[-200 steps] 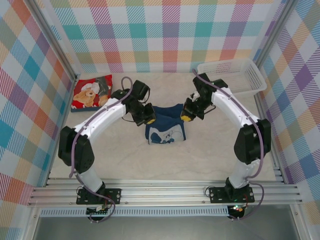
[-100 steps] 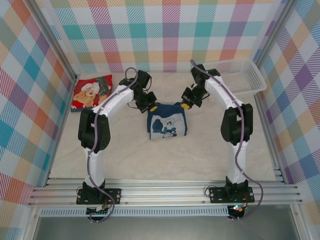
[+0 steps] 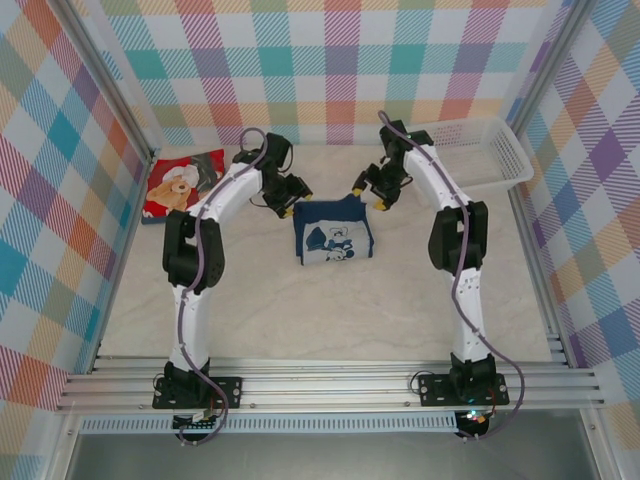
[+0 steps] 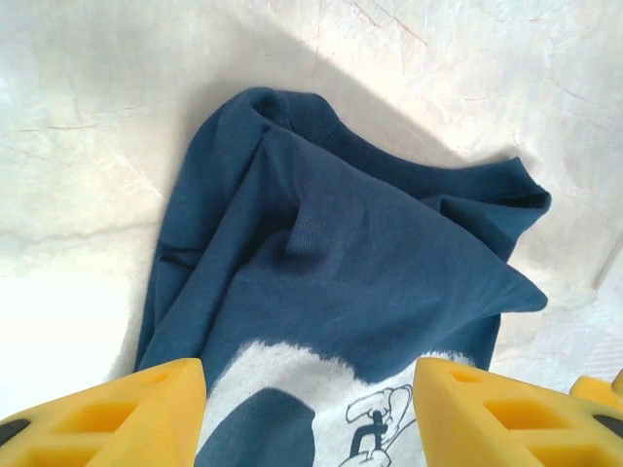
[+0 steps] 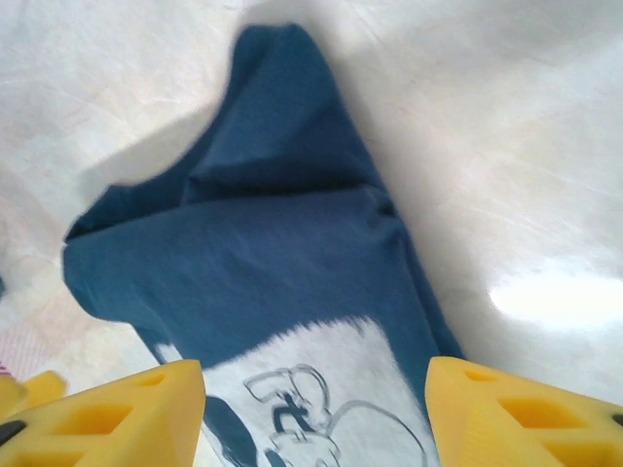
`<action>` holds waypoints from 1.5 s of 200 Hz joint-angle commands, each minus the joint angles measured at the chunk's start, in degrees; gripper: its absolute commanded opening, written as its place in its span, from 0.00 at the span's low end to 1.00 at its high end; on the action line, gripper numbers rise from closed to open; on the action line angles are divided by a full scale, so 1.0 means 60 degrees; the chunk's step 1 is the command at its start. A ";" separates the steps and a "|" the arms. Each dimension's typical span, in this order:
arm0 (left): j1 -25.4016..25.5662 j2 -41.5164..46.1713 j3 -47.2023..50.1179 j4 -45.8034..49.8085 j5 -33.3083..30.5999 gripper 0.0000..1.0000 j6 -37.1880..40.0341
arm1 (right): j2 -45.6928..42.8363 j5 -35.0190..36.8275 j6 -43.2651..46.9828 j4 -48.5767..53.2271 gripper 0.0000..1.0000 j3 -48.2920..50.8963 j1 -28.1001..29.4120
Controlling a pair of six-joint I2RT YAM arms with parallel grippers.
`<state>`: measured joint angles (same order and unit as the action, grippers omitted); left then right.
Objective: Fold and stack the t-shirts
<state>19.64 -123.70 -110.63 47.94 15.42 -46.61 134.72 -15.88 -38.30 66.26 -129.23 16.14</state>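
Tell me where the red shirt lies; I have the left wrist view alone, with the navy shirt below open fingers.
Observer: The red shirt lies flat at the table's far left, bear picture up, apart from the navy shirt.
Operator: Report the right gripper.
Observer: The right gripper is open at the navy shirt's far right corner, mirroring the left gripper at the far left corner.
Operator: Check the table's far right corner.
Observer: A white basket sits there, by the back wall.
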 commanded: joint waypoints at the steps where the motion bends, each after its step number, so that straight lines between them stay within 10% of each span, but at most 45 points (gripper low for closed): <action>1: -0.0041 0.1273 0.0721 -0.0087 -0.0188 0.58 0.0266 | -0.2014 0.0665 0.0253 -0.0349 0.58 0.1576 0.0002; 37: 0.0059 0.1216 0.1765 -0.0515 0.0289 0.53 0.0428 | -0.2737 0.0118 0.0408 -0.1488 0.48 0.4033 0.0009; 94: 0.0531 -0.0082 0.0214 0.0148 0.0132 0.27 0.0863 | -0.0973 -0.0121 0.0785 -0.1874 0.15 0.2602 0.0137; 190: 0.0418 -0.1388 -0.0711 0.0242 -0.0555 0.32 0.0768 | 0.1011 -0.0180 0.0950 -0.2770 0.12 0.0761 0.0357; 258: 0.0754 -0.0041 -0.0160 0.0048 -0.0906 0.39 0.1015 | 0.0582 0.0979 0.0419 -0.1643 0.39 -0.0026 0.0283; 300: 0.1092 0.0907 0.1416 -0.0243 -0.0973 0.37 0.1086 | 0.1351 0.0922 0.0174 -0.1100 0.38 -0.0651 0.0287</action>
<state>24.86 -123.26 -108.42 46.98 10.33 -40.86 140.88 -11.25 -35.59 56.77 -132.00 17.98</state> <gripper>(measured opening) 0.373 0.388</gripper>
